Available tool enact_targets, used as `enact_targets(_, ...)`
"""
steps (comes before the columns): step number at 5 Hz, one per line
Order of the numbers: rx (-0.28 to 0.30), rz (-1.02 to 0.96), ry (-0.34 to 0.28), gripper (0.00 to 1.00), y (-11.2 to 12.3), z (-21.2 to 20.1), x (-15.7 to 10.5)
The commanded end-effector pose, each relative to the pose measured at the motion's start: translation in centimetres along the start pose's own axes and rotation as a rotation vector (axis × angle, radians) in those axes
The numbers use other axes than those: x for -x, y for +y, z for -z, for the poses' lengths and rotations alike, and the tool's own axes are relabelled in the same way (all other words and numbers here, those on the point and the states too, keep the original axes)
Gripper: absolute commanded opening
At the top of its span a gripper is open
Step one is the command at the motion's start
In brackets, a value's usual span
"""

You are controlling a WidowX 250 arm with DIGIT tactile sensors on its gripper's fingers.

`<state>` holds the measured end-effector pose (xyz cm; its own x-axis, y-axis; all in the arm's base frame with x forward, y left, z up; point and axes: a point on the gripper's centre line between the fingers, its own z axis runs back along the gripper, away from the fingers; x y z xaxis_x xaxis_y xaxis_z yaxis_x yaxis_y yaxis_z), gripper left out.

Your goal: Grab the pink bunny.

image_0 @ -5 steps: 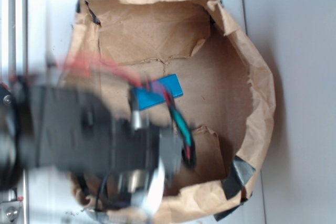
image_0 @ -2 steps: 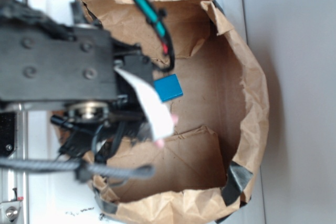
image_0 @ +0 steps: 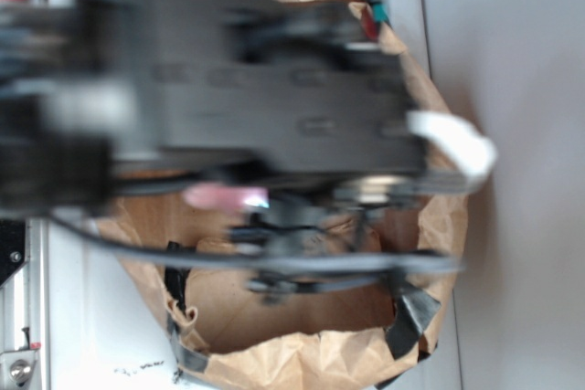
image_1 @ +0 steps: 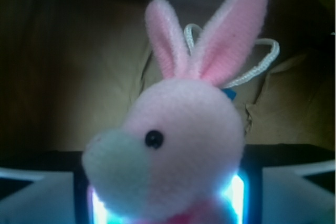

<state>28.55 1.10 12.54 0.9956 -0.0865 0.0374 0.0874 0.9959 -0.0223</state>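
We look down on a pale grey table (image_0: pixel 521 89) with a crumpled brown paper bag (image_0: pixel 311 363) lying open on it, its rim patched with dark tape (image_0: pixel 413 312). The paper is creased and torn, and its inner floor is flat and tan. A white metal frame (image_0: pixel 23 317) runs along the left edge.

Most of the exterior view is filled by the black arm (image_0: pixel 265 89), smeared by motion blur, with dark cables looping beneath it and a white tab (image_0: pixel 457 143) sticking out to the right. Under the arm we make out a small pink smudge, the bunny (image_0: pixel 219 196), over the bag's interior (too blurred to show any detail there).

The wrist view shows the bunny (image_1: pixel 184 145) close up: soft fuzzy pink plush, two upright ears, a pale rounded muzzle, one dark bead eye, and a white cord loop (image_1: pixel 257 64) behind the ears. It sits between the two fingers (image_1: pixel 37 198) of the gripper (image_1: pixel 165 203), which press against its lower body on both sides, so the jaws are pinching it. Its lower half is cut off by the frame edge. Brown paper lies dim behind it.
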Motion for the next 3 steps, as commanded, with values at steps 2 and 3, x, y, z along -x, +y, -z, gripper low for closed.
enact_targets(2,-0.108,-0.127,-0.223,0.00,-0.06,-4.43,1.40)
enact_targets(3,-0.100,-0.095,-0.202,0.00,0.33,-4.40,1.24)
